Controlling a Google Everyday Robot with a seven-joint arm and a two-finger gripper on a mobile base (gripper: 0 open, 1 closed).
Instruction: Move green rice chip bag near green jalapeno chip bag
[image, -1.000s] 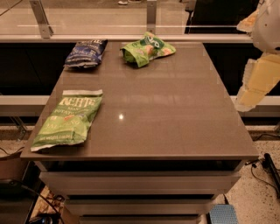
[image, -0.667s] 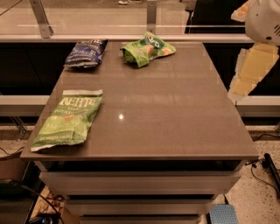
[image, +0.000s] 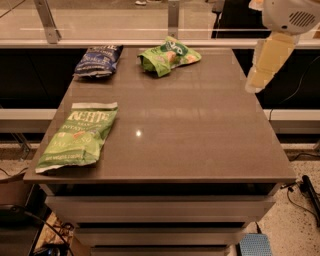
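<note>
Finds the green rice chip bag (image: 169, 55) at the tabletop's (image: 200, 130) far edge, well apart from the green jalapeno chip bag (image: 77, 134) near left. Shows the claw (image: 265, 62) above the right edge, open and empty. Leaves reach, grasp and carry undone.

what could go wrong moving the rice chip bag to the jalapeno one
The gripper hangs beyond the right edge of the table, away from the green rice chip bag, which is crumpled and near the far edge: a poor grasp might shove it off. The green jalapeno chip bag lies close to the front left edge, so a clumsy placement could nudge it over. The dark blue bag beside the rice bag might get clipped.
</note>
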